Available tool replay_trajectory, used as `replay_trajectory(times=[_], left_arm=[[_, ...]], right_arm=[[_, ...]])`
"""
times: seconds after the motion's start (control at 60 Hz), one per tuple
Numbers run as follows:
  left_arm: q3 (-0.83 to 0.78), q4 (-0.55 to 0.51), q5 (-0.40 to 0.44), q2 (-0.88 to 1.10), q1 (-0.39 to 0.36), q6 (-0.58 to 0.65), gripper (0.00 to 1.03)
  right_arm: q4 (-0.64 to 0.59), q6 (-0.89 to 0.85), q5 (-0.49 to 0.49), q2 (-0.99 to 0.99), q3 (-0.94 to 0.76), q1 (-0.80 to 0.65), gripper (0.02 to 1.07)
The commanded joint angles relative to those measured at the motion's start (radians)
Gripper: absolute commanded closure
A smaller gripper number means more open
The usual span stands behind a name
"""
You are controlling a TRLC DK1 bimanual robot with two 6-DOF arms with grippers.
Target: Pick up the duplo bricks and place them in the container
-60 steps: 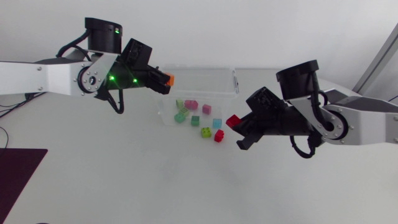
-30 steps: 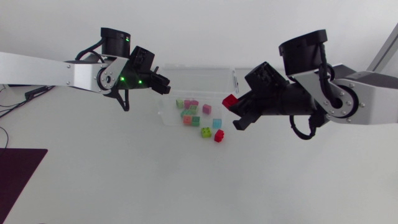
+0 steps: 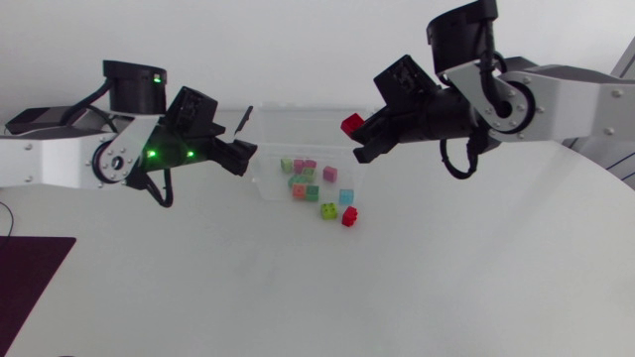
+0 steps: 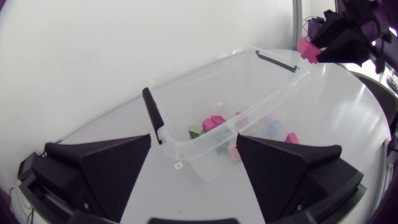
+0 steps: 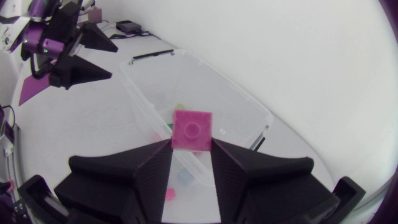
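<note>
A clear plastic container (image 3: 268, 188) stands at the table's back middle with several coloured duplo bricks (image 3: 303, 178) inside. A green brick (image 3: 328, 210) and a red brick (image 3: 349, 216) lie on the table just in front of it, a cyan brick (image 3: 346, 196) by its front wall. My right gripper (image 3: 356, 135) hangs over the container's right end, shut on a red brick (image 3: 351, 123), which shows between its fingers (image 5: 191, 129). My left gripper (image 3: 241, 152) is open and empty beside the container's left end (image 4: 186, 165).
Black latch handles sit on the container's ends (image 4: 153, 113). A dark mat (image 3: 25, 273) lies at the table's front left corner. Bare white table stretches in front of the loose bricks.
My left gripper opened, its orange brick is gone from the fingers, and it drew back left from the container. My right arm rose and swung back over the container with the red brick.
</note>
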Motion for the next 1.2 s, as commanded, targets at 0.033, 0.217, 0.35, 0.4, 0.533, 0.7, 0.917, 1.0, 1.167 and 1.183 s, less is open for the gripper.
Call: replay_trajectory(times=[0.033,0.217,0.35,0.4,0.533,0.7,0.917,1.0,1.167,1.183], left_arm=[[-0.097,0.039,-0.004,-0.115,0.03,0.021,0.04],[-0.176,0.036,-0.004,-0.258,0.056,0.019,0.04],[-0.232,0.028,-0.004,-0.331,0.077,0.01,0.04],[-0.256,0.026,-0.004,-0.359,0.085,0.009,0.04],[-0.298,0.013,-0.03,-0.414,0.111,-0.016,0.04],[-0.339,-0.024,-0.002,-0.497,0.156,-0.017,0.04],[-0.431,-0.012,0.022,-0.627,0.191,-0.014,0.04],[-0.44,-0.021,0.019,-0.632,0.203,-0.013,0.04],[-0.46,-0.027,0.013,-0.644,0.232,-0.02,0.04],[-0.46,-0.027,0.011,-0.644,0.232,-0.02,0.04]], right_arm=[[0.025,0.034,0.005,0.093,0.08,-0.006,0.94],[0.037,0.051,0.011,0.208,0.166,0.003,0.93],[0.051,0.061,0.023,0.273,0.197,0.01,0.75],[0.057,0.061,0.031,0.288,0.203,0.014,0.61],[0.066,0.069,0.055,0.282,0.195,0.018,0.21],[0.139,0.071,0.069,0.162,0.074,0.02,0.17],[0.188,0.058,0.068,-0.085,-0.141,0.024,0.17],[0.175,0.044,0.058,-0.144,-0.205,0.024,0.17],[0.174,0.026,0.049,-0.203,-0.325,0.024,0.17],[0.178,0.024,0.048,-0.206,-0.34,0.024,0.17]])
